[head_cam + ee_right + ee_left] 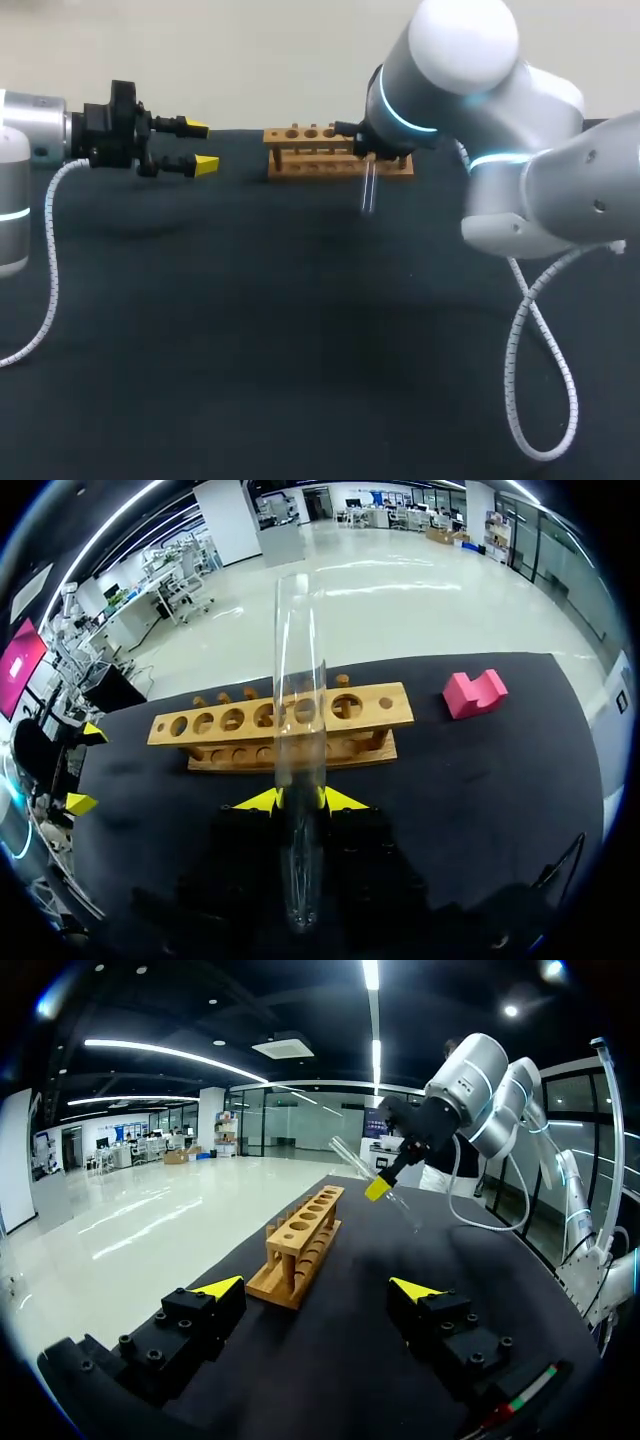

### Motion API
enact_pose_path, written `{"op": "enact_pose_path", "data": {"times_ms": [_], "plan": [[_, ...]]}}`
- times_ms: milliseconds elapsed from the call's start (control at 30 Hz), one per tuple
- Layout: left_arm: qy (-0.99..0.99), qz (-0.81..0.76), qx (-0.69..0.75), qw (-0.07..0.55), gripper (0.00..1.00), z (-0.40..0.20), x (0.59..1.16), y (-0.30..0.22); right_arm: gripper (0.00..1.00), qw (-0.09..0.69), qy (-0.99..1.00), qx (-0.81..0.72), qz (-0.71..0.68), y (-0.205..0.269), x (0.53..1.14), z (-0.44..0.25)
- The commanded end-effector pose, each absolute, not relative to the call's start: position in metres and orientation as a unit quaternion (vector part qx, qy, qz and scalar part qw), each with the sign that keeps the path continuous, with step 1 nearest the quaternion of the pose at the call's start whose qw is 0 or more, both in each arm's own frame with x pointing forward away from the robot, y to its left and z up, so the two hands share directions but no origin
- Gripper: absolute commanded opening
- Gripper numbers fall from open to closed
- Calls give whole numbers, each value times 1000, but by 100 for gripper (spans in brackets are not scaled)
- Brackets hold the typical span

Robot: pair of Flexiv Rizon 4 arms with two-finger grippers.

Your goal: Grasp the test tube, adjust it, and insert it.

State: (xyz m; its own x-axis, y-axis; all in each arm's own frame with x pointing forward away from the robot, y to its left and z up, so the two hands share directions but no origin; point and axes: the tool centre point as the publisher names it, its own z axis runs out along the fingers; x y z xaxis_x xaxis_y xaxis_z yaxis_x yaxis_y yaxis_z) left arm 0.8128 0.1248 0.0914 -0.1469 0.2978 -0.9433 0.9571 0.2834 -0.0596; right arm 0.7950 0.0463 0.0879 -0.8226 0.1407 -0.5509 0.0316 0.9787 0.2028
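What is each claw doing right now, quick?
Left gripper: open, holding nothing.
Right gripper: shut on the test tube.

Black-covered table (300, 350). Beyond it: glossy pale floor (400, 570), ceiling strip lights (160, 1052), glass walls (300, 1120) at far end. Bright, open hall.

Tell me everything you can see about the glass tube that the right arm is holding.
The test tube is a long, slim, clear cylinder that looks like glass; the wooden rack shows through it, and it looks empty. The right arm's jaws clamp it from two sides partway along, so much of it sticks out ahead of them. It hangs at a slant in the air on the near side of the rack, in no hole and off the black table. Nothing else touches it.
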Motion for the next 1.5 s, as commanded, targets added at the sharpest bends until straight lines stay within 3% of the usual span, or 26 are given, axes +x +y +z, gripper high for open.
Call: {"op": "enact_pose_path", "data": {"times_ms": [33, 1500], "plan": [[662, -365, 473, 453, 100, 90, 811, 125, 0, 335, 937, 52, 89, 39, 778, 99], [662, -365, 473, 453, 100, 90, 811, 125, 0, 356, 929, 51, 90, 28, 769, 116]]}}
